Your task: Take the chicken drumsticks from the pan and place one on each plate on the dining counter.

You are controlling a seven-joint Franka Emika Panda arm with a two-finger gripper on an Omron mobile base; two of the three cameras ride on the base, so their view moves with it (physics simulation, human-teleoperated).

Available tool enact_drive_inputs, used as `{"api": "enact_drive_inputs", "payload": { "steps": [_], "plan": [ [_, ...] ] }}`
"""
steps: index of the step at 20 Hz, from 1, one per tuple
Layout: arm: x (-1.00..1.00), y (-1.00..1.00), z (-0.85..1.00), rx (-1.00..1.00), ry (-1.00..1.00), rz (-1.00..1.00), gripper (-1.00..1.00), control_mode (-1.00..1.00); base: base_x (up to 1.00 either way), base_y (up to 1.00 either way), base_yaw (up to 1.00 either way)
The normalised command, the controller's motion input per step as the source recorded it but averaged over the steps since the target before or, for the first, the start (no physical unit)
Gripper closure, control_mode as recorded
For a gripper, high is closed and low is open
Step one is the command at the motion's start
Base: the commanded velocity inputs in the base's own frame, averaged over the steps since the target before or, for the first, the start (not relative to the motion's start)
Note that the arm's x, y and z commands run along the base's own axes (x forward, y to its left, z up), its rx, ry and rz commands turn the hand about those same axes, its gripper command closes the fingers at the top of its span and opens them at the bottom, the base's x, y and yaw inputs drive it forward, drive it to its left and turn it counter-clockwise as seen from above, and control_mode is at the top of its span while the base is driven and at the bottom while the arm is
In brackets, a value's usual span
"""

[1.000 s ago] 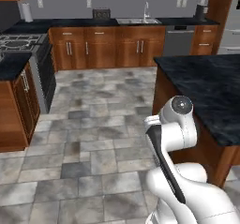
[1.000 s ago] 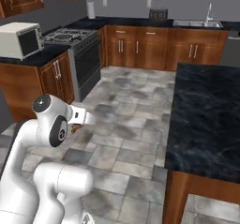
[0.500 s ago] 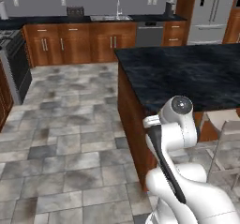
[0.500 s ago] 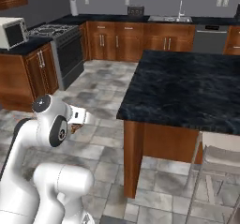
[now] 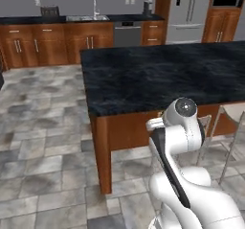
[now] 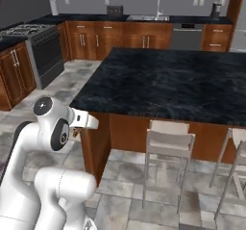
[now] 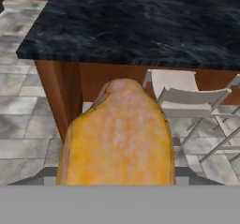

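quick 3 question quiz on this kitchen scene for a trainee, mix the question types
1. True or false: the dining counter carries both plates in these views.
2. What fills the space at the tool in the hand view? A) a pan B) a golden-tan drumstick C) a cup
3. What stands tucked against the counter's near side?

Key:
1. False; the visible black marble top shows no plates.
2. B
3. Pale chairs.

glossy veined marble dining counter point(image 5: 158, 74), wooden base.
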Motion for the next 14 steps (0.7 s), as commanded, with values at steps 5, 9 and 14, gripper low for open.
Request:
{"api": "enact_drive_inputs", "payload": {
  "steps": [5,9,14],
  "plan": [
    [0.0,0.0,0.0,0.0,0.0,0.0,1.0,1.0,0.0,-1.0,-0.06],
    [0.0,0.0,0.0,0.0,0.0,0.0,1.0,1.0,0.0,-1.0,-0.03],
    [0.0,0.0,0.0,0.0,0.0,0.0,1.0,1.0,0.0,-1.0,0.0]
  ]
}}
